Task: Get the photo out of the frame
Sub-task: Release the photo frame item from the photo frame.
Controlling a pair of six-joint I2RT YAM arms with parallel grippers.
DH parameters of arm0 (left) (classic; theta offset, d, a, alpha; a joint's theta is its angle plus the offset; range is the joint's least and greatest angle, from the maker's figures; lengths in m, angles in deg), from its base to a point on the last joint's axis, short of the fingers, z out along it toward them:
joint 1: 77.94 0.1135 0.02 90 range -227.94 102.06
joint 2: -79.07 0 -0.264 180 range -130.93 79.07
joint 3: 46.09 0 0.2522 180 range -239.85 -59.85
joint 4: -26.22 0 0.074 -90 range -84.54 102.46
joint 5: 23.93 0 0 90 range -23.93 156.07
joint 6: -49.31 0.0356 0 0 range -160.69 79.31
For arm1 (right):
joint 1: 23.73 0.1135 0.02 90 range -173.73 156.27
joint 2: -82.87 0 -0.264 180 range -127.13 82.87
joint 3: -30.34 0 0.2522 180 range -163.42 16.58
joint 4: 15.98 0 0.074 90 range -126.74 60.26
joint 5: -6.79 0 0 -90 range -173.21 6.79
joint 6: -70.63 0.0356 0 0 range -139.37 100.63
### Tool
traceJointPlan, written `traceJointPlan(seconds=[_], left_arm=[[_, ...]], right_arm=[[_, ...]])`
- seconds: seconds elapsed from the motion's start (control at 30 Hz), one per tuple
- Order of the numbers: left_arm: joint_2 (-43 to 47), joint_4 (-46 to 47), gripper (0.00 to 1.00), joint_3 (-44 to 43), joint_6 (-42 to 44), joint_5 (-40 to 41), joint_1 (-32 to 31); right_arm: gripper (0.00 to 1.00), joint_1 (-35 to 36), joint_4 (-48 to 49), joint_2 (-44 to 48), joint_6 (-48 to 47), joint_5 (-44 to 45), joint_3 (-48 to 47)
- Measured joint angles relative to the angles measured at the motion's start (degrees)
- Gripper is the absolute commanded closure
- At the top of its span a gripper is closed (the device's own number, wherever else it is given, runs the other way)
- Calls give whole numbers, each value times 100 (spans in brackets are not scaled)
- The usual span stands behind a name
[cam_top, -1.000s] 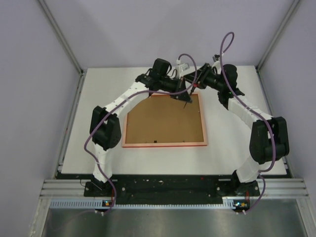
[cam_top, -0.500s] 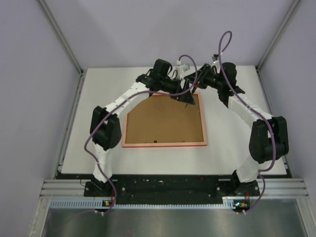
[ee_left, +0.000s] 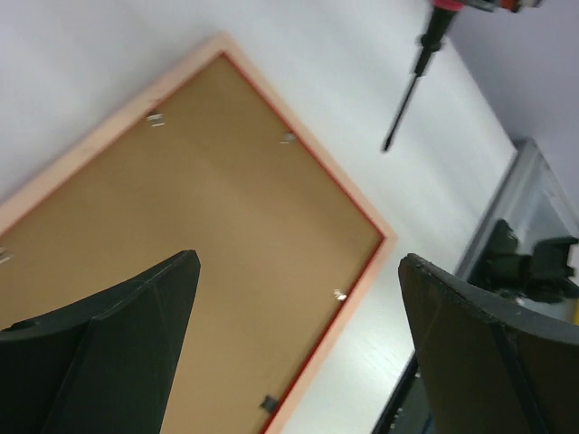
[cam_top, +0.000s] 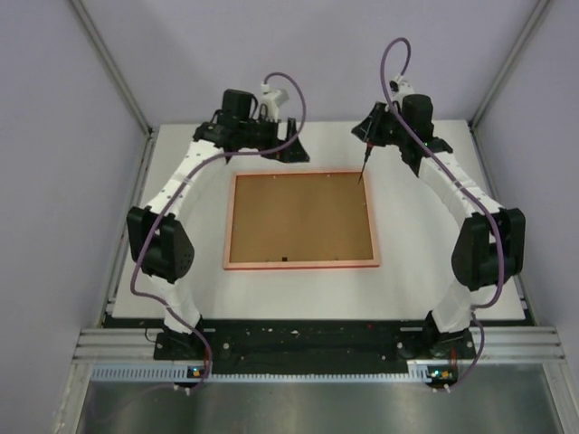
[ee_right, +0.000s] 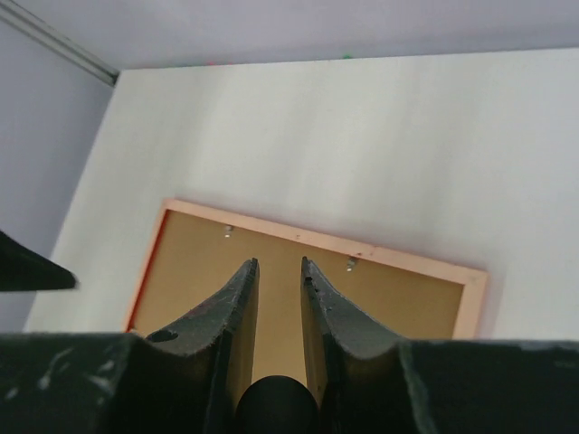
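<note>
Noted left gripper [ee_left: 298,260] apart, empty | right gripper [ee_right: 279,264] clamped on screwdriver [ee_left: 404,99] over far corner of frame [cam_top: 301,265] | judged best: tip under each tab [ee_left: 287,137], flat to backing board [cam_top: 301,220]

The right gripper [ee_right: 279,264] pinches a dark round handle [ee_right: 276,407] at 6 o'clock. The frame [ee_right: 398,257] lies back-up just beyond.

The frame [cam_top: 301,265] was found laid flat, back upward, mid-table [cam_top: 434,271], its pale pinkish-orange rim red-edged inside, filled by a brown backing board [cam_top: 301,217] pinned by small metal tabs [ee_left: 156,118].
</note>
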Motion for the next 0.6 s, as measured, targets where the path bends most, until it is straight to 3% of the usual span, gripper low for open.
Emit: traceJointPlan(seconds=[0.27, 0.4, 0.6], left_arm=[[901, -48, 3, 1268, 514, 2092, 1543], [933, 28, 4, 1814, 752, 3097, 1554], [671, -24, 6, 2111, 1001, 3939, 1462]], right_arm=[[100, -4, -866, -1327, -1016, 391, -1147], [100, -4, -1320, -2055, -1311, 553, -1659], [100, -4, -1665, -2614, -1631, 743, -2015]])
